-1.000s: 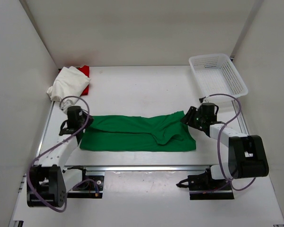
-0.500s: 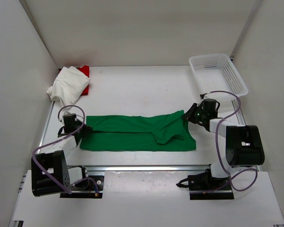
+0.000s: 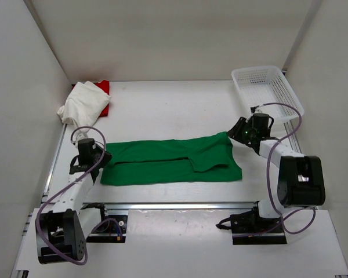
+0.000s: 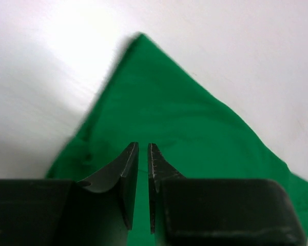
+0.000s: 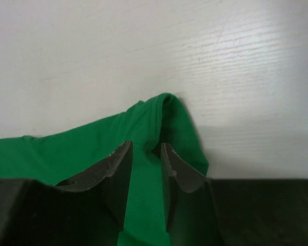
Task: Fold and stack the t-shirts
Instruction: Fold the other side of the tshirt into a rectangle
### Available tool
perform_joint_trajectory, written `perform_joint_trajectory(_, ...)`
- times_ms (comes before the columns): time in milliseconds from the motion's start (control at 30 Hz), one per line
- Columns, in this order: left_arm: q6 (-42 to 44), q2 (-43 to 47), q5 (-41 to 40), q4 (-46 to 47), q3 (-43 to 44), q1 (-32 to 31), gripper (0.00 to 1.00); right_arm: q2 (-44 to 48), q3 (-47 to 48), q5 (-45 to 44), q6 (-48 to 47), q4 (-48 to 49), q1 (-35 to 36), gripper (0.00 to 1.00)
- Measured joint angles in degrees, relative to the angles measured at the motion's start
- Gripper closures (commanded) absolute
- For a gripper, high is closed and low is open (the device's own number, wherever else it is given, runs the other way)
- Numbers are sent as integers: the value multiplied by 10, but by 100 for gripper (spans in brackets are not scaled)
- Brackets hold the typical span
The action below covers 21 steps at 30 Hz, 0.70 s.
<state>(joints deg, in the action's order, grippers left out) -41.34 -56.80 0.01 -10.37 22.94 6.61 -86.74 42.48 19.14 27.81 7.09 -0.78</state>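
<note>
Early stage, we judge: the green t-shirt (image 3: 168, 162) lies as a long flat band across the near desk (image 3: 174, 110) between the arms. One lengthwise fold looks done, with a layer edge running down the middle and a lumpy right end. The white t-shirt (image 3: 84, 101) is a crumpled heap in the far-left corner, on top of the red t-shirt (image 3: 104, 87), which shows only as a sliver. Neither is folded and there's no stack yet. All three look soft, matte and limp. Left fingers (image 4: 128, 169) are nearly closed over the shirt's left corner; we can't tell if they pinch cloth. Right fingers (image 5: 118, 169) are part-open, hovering above the shirt's far-right corner, not clamping.
</note>
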Motion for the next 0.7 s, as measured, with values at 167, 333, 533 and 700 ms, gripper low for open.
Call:
perform_joint_trajectory(167,-1,-37,-18,24,44,-129,77,121,-63,-56,-6,-22,71,89)
perform_joint_trajectory(333,6,-136,-17,76,99,-268,77,229,-147,-113,-7,-56,127,66)
perform_joint_trajectory(533,15,-191,4,110,110,-383,76,307,-204,-180,-10,-134,132,57)
perform_joint_trajectory(700,9,-191,28,151,93,-431,77,291,-211,-178,-4,-139,132,65)
